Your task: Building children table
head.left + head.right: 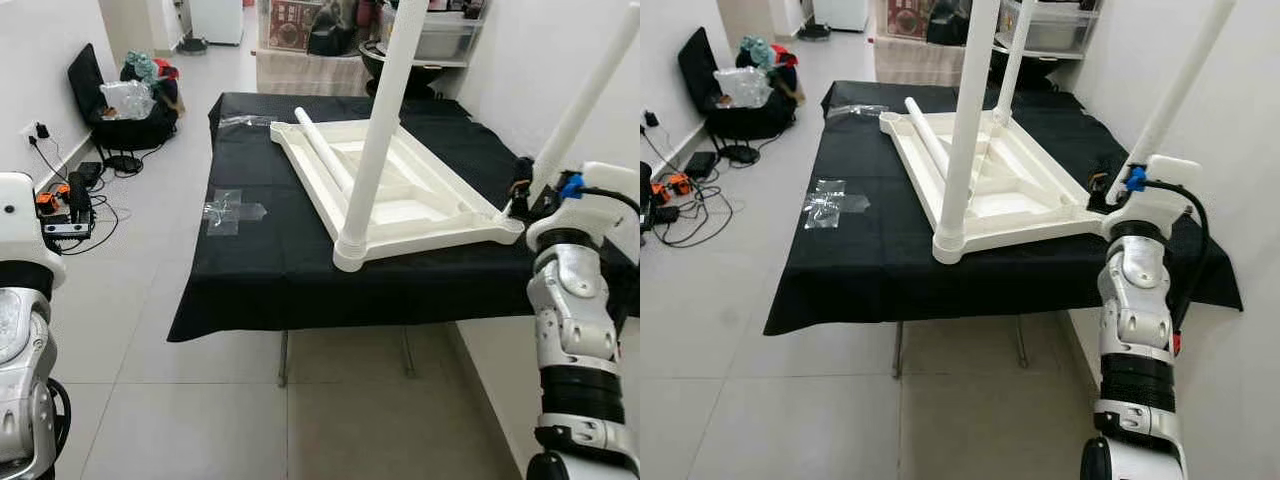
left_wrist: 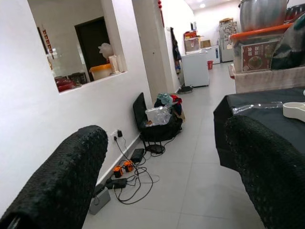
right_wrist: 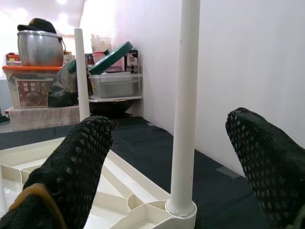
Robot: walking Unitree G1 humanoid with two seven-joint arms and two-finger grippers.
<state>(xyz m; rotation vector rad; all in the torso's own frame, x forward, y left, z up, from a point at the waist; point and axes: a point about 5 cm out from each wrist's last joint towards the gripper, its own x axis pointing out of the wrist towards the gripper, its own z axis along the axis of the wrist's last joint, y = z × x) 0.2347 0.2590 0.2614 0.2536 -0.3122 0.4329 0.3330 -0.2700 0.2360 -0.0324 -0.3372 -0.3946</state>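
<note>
The white children table top (image 1: 400,195) lies upside down on a table under a black cloth (image 1: 260,270). One white leg (image 1: 380,130) stands in its near corner, and another leg (image 1: 585,100) stands in the right corner. A third leg (image 1: 1010,60) rises at the far side. A loose leg (image 1: 325,150) lies across the underside. My right gripper (image 3: 169,121) is open, with its fingers (image 3: 81,157) on either side of the right corner leg (image 3: 183,109), apart from it. My left gripper (image 2: 167,138) is open and holds nothing, out over the floor to the left of the table.
Clear plastic wrap (image 1: 232,212) lies on the cloth's left part. A black bag (image 1: 120,110) and cables with orange devices (image 1: 65,205) sit on the floor by the left wall. A shelf with a metal pot (image 3: 40,47) stands behind. A white wall (image 1: 1240,120) lies close on the right.
</note>
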